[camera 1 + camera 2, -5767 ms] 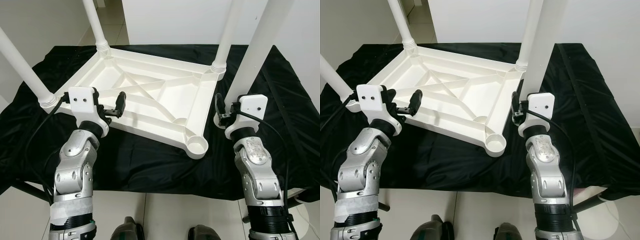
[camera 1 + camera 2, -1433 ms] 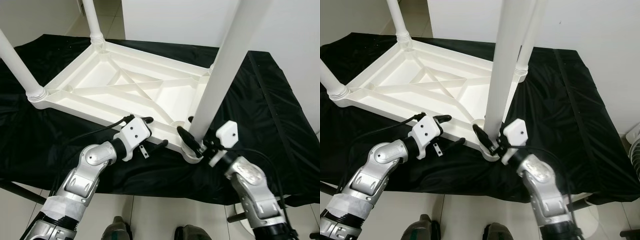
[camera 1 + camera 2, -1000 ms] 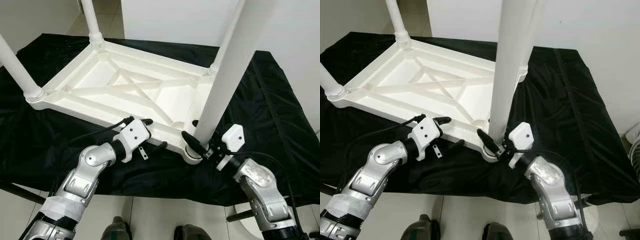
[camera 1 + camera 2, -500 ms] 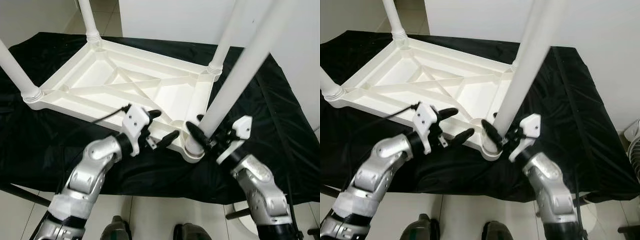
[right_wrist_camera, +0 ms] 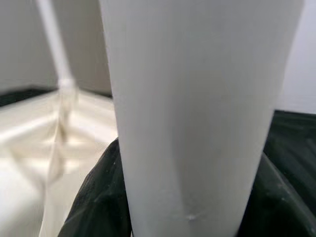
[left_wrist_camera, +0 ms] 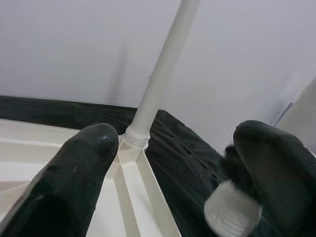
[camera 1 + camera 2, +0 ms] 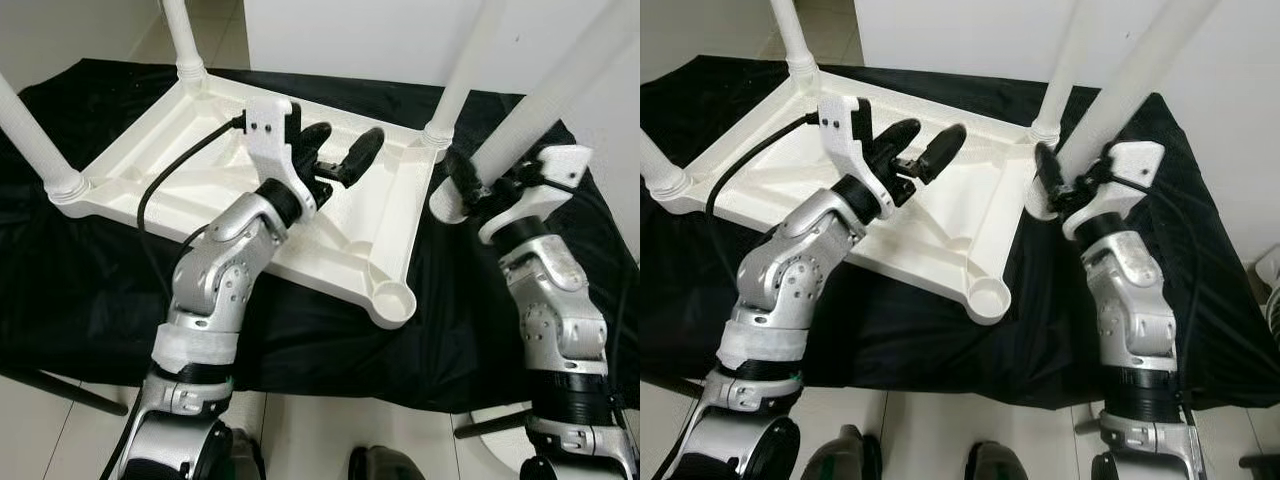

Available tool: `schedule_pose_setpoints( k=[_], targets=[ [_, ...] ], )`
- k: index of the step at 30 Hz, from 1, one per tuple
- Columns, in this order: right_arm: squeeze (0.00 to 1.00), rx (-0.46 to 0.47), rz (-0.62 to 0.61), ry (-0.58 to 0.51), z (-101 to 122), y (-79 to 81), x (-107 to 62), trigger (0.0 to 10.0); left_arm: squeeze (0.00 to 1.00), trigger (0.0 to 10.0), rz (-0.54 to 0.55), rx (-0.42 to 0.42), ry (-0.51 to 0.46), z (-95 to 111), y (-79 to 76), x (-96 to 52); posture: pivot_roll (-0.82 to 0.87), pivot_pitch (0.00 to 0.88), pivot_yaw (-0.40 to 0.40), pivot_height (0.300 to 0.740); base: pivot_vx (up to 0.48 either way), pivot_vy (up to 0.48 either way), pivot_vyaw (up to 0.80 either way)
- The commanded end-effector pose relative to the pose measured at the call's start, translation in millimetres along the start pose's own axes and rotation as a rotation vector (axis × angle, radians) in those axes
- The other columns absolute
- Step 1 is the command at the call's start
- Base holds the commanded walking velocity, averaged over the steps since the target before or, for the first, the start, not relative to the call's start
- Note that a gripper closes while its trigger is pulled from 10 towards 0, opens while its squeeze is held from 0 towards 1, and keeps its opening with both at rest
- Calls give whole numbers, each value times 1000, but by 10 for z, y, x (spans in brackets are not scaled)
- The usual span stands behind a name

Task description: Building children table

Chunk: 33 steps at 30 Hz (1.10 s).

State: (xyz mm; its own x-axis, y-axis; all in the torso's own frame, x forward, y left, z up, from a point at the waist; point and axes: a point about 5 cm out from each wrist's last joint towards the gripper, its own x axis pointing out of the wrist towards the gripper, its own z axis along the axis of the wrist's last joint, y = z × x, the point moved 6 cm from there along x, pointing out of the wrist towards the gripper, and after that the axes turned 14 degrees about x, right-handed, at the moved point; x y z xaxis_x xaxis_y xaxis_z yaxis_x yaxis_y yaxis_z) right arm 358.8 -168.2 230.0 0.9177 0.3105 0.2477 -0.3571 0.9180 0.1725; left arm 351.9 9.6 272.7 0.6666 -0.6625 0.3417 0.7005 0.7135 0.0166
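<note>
Tabletop (image 7: 330,240) white, plastic, upside down on black cloth (image 7: 90,290), ribbed underside facing up, three legs standing in corner sockets: far-left leg (image 7: 183,40), near-left leg (image 7: 35,135), far-right leg (image 7: 462,75)

Near-right corner socket (image 7: 392,298) open, nothing in it

Left gripper (image 7: 340,150) raised above middle of underside, fingers spread apart, holding nothing, clear of plastic; in left wrist view fingertips (image 6: 84,163) well separated with far-right leg (image 6: 160,74) and its socket between them in the distance

Right gripper (image 7: 478,185) just off right edge of tabletop, near far-right corner, clamped around loose fourth leg (image 7: 560,90) close to its smooth lower end; leg tilted, upper part leaning up and to the right, lower end hanging above cloth beside tabletop rim, apart from empty socket; same loose leg (image 5: 197,108) close up in right wrist view, black fingers (image 5: 96,202) pressed on both sides

Cloth draped over low support, tiled floor (image 7: 330,440) below its near edge
</note>
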Motion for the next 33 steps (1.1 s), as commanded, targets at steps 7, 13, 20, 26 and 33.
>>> schedule_pose_setpoints(
  k=[7, 13, 20, 26, 33],
  targets=[
    [0, -146, 191, 164, -277, 237, -10, 10000, 0, 10000, -304, 245, -54, 237, -462, -44, -41, 46, -2, 740, 0, 0, 0],
    [0, -166, 242, 210, -383, 294, 21, 10000, 0, 10000, -476, 343, -49, 221, -701, -125, -45, 48, 6, 740, 0, 0, 0],
    [0, -187, 275, 218, -441, 353, 125, 10000, 0, 10000, -566, 255, -55, 238, -802, -128, -48, 46, 11, 740, 0, 0, 0],
    [0, -184, 305, 206, -434, 440, 184, 10000, 0, 10000, -550, 239, -44, 218, -790, -56, -50, 40, 19, 740, 0, 0, 0],
    [0, -179, 342, 193, -465, 554, 215, 10000, 0, 10000, -455, 237, 27, 89, -605, 57, -58, 34, 26, 740, 0, 0, 0]
  ],
)
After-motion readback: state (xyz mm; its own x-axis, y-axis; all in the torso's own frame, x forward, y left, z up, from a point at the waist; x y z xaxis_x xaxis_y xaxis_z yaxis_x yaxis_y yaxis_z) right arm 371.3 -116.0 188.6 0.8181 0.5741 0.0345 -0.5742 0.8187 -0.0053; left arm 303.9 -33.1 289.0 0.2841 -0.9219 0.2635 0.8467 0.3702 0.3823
